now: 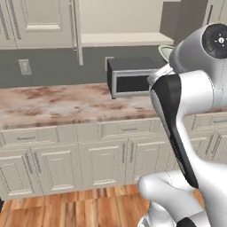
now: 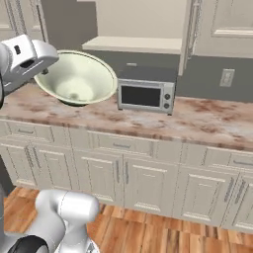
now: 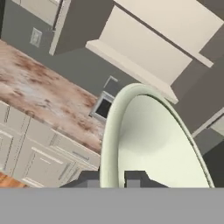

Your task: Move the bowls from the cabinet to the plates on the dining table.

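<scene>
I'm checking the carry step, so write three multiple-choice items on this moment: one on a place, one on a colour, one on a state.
1. Where is the microwave?
A. on the counter
B. on the floor
C. on the cabinet shelf

2. What colour is the bowl?
A. dark brown
B. pale cream-green
C. red

3. What is the gripper doing?
A. hanging open with nothing in it
B. gripping a door handle
C. shut on the bowl's rim

Answers:
1 A: it stands on the marbled top.
2 B: its inside and rim are pale.
3 C: the hand view shows fingertips either side of the rim.
</scene>
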Tool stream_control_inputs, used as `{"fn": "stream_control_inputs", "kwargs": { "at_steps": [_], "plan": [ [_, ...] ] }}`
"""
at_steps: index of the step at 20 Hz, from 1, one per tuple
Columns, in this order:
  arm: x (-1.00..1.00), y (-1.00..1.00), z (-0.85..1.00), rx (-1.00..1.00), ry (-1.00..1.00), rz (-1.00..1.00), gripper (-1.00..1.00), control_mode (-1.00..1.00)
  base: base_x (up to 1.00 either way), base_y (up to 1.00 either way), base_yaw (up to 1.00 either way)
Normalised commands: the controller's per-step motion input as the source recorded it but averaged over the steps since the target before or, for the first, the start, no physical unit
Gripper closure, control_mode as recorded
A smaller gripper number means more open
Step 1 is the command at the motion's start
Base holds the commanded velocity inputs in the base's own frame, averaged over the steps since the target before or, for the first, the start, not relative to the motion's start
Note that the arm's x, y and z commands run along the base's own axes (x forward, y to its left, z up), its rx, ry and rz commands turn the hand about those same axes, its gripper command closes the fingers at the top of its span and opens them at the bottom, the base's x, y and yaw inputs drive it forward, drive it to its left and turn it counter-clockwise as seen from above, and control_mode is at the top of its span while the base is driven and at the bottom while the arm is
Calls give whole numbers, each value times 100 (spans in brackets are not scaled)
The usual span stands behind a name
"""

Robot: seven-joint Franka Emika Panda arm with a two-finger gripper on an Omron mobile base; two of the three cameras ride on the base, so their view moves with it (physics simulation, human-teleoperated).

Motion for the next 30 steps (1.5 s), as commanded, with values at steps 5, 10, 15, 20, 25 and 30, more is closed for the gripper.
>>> {"fn": "stream_control_inputs", "kwargs": {
  "at_steps": [5, 10, 15, 20, 25, 30],
  "plan": [
    [0, 0, 0, 0, 0, 0, 100, 100, -45, 16, 60],
    [0, 0, 0, 0, 0, 0, 100, 100, -36, 20, 63],
    [0, 0, 0, 0, 0, 0, 100, 100, -38, 24, 63],
    [0, 0, 0, 0, 0, 0, 100, 100, -41, 27, 61],
    [0, 0, 0, 0, 0, 0, 100, 100, -46, 26, 59],
    [0, 0, 0, 0, 0, 0, 100, 100, -53, 23, 56]
  ]
}}
